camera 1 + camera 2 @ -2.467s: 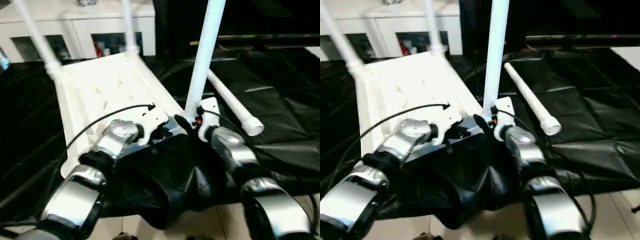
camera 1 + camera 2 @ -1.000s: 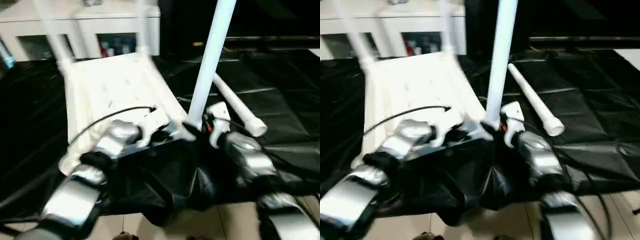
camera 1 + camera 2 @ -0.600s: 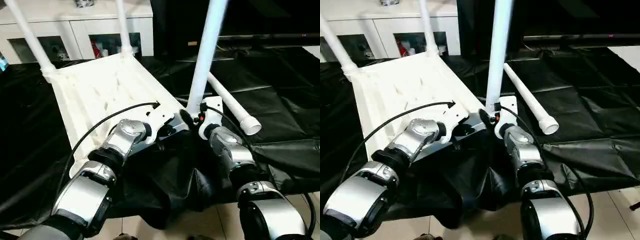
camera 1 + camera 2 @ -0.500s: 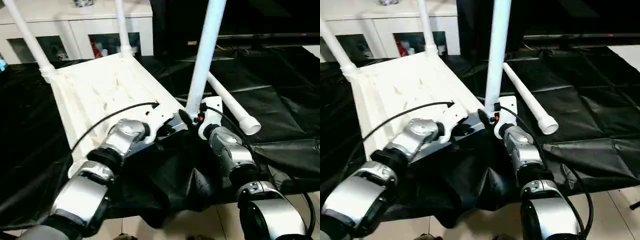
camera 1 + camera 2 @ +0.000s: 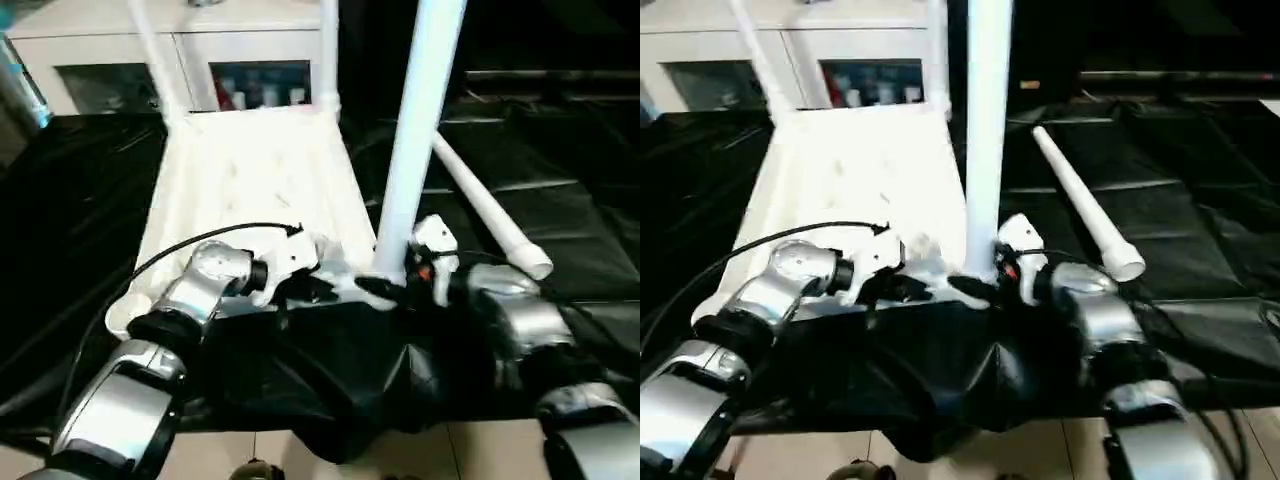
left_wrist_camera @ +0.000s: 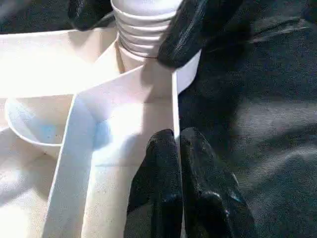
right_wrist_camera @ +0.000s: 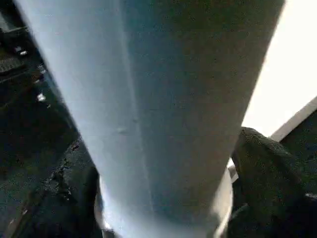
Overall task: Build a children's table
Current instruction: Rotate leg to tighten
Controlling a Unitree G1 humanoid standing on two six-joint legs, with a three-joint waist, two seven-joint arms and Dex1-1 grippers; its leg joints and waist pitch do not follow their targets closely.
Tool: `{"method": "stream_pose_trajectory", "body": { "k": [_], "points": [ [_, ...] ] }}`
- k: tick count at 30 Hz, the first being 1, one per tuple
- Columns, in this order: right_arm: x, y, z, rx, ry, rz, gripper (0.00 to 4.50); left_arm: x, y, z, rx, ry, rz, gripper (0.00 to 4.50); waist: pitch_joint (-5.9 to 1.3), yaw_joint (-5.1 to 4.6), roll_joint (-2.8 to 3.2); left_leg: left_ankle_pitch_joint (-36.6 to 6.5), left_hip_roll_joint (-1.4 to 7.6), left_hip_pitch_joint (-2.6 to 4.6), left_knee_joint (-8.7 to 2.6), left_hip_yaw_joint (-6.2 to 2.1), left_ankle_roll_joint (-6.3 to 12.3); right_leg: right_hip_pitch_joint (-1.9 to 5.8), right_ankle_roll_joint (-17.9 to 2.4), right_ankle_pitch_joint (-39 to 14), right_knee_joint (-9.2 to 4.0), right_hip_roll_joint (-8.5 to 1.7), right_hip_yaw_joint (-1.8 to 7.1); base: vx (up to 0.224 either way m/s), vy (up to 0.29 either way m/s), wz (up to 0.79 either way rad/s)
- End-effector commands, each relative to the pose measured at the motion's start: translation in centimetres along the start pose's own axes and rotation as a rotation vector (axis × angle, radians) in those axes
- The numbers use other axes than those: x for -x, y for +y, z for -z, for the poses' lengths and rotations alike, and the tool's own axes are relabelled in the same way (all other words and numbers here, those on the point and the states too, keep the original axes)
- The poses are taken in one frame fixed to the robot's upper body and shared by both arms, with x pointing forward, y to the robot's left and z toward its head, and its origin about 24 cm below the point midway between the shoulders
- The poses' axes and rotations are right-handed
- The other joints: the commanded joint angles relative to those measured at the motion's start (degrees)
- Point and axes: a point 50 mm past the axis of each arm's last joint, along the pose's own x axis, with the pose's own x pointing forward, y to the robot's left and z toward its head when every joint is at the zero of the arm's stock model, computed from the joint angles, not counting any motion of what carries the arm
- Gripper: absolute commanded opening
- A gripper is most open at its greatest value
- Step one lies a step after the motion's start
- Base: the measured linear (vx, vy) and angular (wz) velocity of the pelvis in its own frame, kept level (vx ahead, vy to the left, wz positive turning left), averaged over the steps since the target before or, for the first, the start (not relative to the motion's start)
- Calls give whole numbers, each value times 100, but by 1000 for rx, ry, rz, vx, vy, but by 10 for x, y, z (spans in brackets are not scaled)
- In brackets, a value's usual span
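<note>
The children's table lies upside down on the black cloth, its white ribbed underside [image 5: 250, 190] facing up. Two legs [image 5: 150, 50] stand in the far corner sockets. A third leg [image 5: 415, 140] stands upright in the near right socket [image 6: 143, 54]. A fourth leg [image 5: 490, 215] lies loose on the cloth to the right. My left gripper [image 6: 177, 144] is shut on the tabletop's rim wall beside that socket. My right gripper [image 5: 388, 288] is open, with its fingers [image 6: 195, 29] on either side of the upright leg's ribbed base.
The black-draped work table [image 5: 560, 150] stretches to the right and ends near me, with cloth hanging over its front edge [image 5: 330, 400] above a tiled floor. A white cabinet [image 5: 230, 60] stands behind the far legs. My left arm's cable [image 5: 200, 245] arcs over the tabletop.
The tabletop has turned on the cloth. Both grippers stay at the near right corner, and the upright leg still stands in its socket.
</note>
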Motion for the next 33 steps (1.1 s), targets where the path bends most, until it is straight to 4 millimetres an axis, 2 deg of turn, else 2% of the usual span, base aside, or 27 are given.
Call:
{"method": "stream_pose_trajectory", "body": {
  "k": [1,5,6,7,11,17,19,20,22,23,24,25,26,27,28,32,33],
  "points": [
    [8,-1,-5,12,-5,-24,362,3,-3,-3,-34,-15,48,0,-443,-5,-43,-1642,307,144,-415,-149,220,270,-1346,-1429,-385,-360,231,0,0,0],
    [10,1,-5,11,-1,-52,337,5,-3,-3,-39,-13,57,0,-458,-1,-46,-1452,298,126,-394,-145,291,275,-1364,-1278,-372,-357,225,0,0,0],
    [9,2,-5,5,-7,-59,323,5,-3,-3,-38,-13,55,0,-457,-5,-77,-1431,297,127,-393,-141,301,274,-1365,-1272,-375,-355,223,0,0,0],
    [8,4,-4,2,-9,-68,316,6,-3,-3,-37,-14,55,0,-458,5,-61,-1404,301,130,-389,-143,314,272,-1376,-1278,-370,-361,222,0,0,0],
    [6,8,-2,-14,-11,-94,282,6,-3,-2,-34,-16,54,0,-454,13,-57,-1425,302,134,-394,-144,299,264,-1349,-1360,-378,-355,220,0,0,0],
    [2,12,6,-63,-21,-38,272,3,0,-2,-18,-10,4,0,-451,21,-65,-1448,305,131,-401,-148,236,261,-1299,-1420,-383,-363,226,0,0,0],
    [-4,8,13,-117,-13,82,270,-1,5,-3,9,-3,-61,0,-440,-5,-57,-1534,299,137,-412,-151,171,242,-1265,-1603,-399,-362,225,0,0,0],
    [-11,4,21,-165,11,207,270,-5,11,-6,36,-2,-132,0,-429,-12,-52,-1587,295,143,-420,-158,130,234,-1240,-1717,-411,-363,222,0,0,0],
    [-22,2,28,-259,1,356,270,-13,16,-11,56,3,-210,0,-407,-88,-53,-1853,273,165,-441,-183,-45,216,-1126,-2204,-459,-378,216,0,0,0],
    [-26,2,30,-275,-3,393,270,-16,18,-13,64,2,-235,0,-399,-142,-69,-1970,258,148,-462,-217,-145,244,-995,-2480,-478,-379,197,0,0,0],
    [-35,2,32,-312,-4,483,270,-23,20,-17,90,-3,-286,0,-401,-181,-40,-2044,263,167,-468,-217,-201,211,-952,-2521,-509,-386,208,0,0,0],
    [-41,2,32,-336,-5,544,270,-29,22,-21,115,-11,-321,0,-396,-227,-42,-2216,251,201,-461,-220,-234,182,-951,-2597,-531,-372,201,0,0,0],
    [-43,2,31,-345,-7,558,270,-31,22,-22,121,-13,-330,0,-397,-245,-49,-2265,243,212,-458,-220,-223,176,-947,-2614,-541,-370,201,0,0,0],
    [-46,2,30,-359,-12,576,270,-33,23,-23,130,-17,-345,0,-391,-275,-61,-2278,232,181,-459,-227,-171,203,-949,-2614,-544,-370,202,0,0,0],
    [-52,3,28,-374,-15,607,270,-38,23,-27,144,-25,-361,0,-392,-274,-24,-2291,224,196,-449,-217,-109,188,-928,-2637,-567,-368,205,0,0,0],
    [-71,8,16,-324,-20,619,270,-52,21,-35,149,-36,-381,0,-407,-292,-46,-2188,223,181,-447,-210,-37,196,-975,-2400,-557,-354,207,0,0,0],
    [-78,11,9,-324,-67,570,326,-54,20,-37,137,-41,-373,0,-417,-297,-46,-2142,223,170,-444,-208,-12,202,-1010,-2279,-539,-354,210,0,0,0]
  ]
}}
